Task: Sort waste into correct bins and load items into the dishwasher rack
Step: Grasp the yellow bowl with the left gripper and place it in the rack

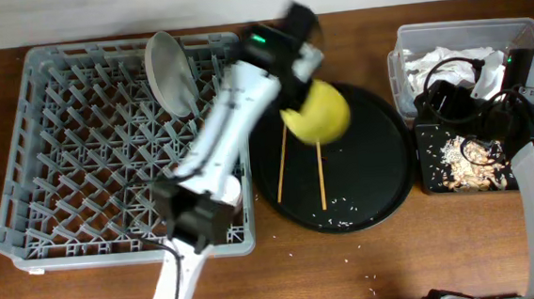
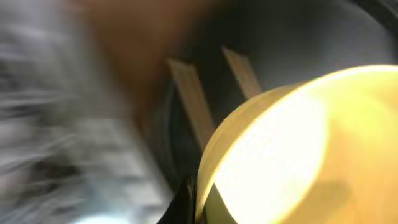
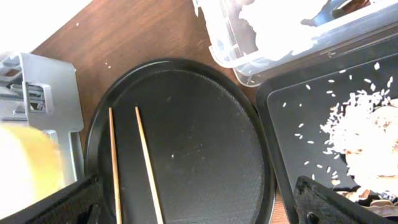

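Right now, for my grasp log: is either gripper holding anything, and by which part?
The left gripper holds the yellow bowl by its rim, above the round tray. The right gripper is open and empty.

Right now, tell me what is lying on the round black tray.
Two chopsticks side by side and a few rice specks on the round black tray. The yellow bowl in the left gripper hides its upper-left part overhead; the rest looks bare.
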`<state>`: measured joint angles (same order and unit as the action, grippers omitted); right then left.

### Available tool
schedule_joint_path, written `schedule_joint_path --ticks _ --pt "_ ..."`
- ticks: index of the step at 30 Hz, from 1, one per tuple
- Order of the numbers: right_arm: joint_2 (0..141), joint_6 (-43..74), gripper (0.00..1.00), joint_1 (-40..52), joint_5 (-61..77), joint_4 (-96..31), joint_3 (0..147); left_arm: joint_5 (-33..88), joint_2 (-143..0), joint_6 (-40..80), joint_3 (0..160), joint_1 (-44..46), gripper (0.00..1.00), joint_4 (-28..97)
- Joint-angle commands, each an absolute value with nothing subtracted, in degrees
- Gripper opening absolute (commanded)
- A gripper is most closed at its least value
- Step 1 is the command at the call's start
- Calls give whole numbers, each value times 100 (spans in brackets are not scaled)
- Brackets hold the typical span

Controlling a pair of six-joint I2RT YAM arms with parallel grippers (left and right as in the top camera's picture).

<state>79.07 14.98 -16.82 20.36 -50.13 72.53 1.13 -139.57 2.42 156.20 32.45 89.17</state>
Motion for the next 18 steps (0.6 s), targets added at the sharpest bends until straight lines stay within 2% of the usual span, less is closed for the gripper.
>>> schedule_joint_path --ticks 1,4,8,14,18 --pt "7922 1481 98 -1691 1964 -5015 7253 -2816 -13861 193 16142 2655 1 8646" --pt "7922 1481 98 -1691 1964 -5015 7253 -3376 -13957 -30 16129 2235 1 7985" --pt "7922 1481 99 -1691 1964 -5015 7253 -6064 -14396 -115 16129 2292 1 7548" --pt "7922 1481 99 -1691 1964 -5015 7253 -7369 -15189 -110 16129 2392 0 7435" --pt "7922 1481 98 -1691 1964 -5015 7253 -7481 -15408 -108 16129 2460 0 7435"
